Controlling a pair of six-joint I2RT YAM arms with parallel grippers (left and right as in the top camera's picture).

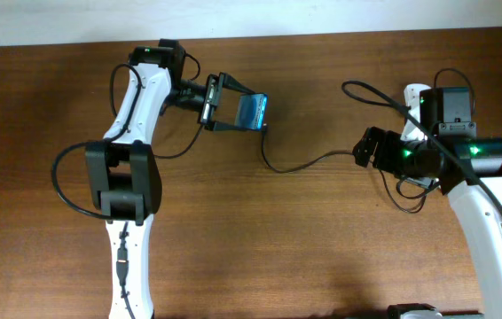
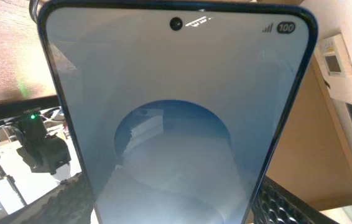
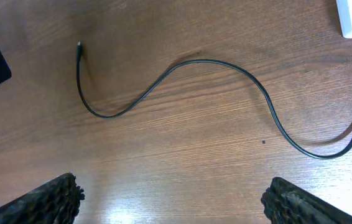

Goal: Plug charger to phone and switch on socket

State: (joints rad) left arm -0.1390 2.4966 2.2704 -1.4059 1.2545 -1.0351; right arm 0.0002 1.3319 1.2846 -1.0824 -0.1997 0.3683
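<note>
With the left claw (image 1: 244,112) clamped on the phone (image 2: 176,124), I should lower the open right claw (image 3: 176,199) and pinch the charger (image 3: 196,60) squarely, just behind its tip.

Overhead top-down; left wrist against phone (image 2: 176,124)

The bench (image 1: 278,248) is dark brown wood with a long grain, glossy enough to catch pale glare in places. The charger (image 1: 309,163) lies loose on it in a thin black S-curve. Its small connector tip (image 3: 79,45) rests flat on bare wood at the left end. At the other end, the cable heads toward the socket (image 1: 413,96), a white block lying on the wood, largely hidden beneath the right arm.
</note>
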